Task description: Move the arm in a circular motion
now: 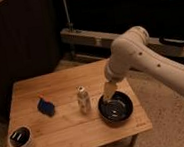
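Observation:
The arm (149, 61) is a thick cream-white tube with small dark dots, reaching in from the right edge to a rounded elbow at upper centre-right. From there it bends down to a narrow pale end piece, the gripper (108, 92). The gripper hangs high above the left rim of a black bowl (117, 107) on the wooden table (67, 126), to the right of a small pale bottle (82, 100).
A blue crumpled object (46, 107) lies left of the bottle. A white cup with a dark inside (20, 138) stands at the table's front left corner. Dark shelving and a metal rail (88, 37) run behind the table. Speckled floor lies to the right.

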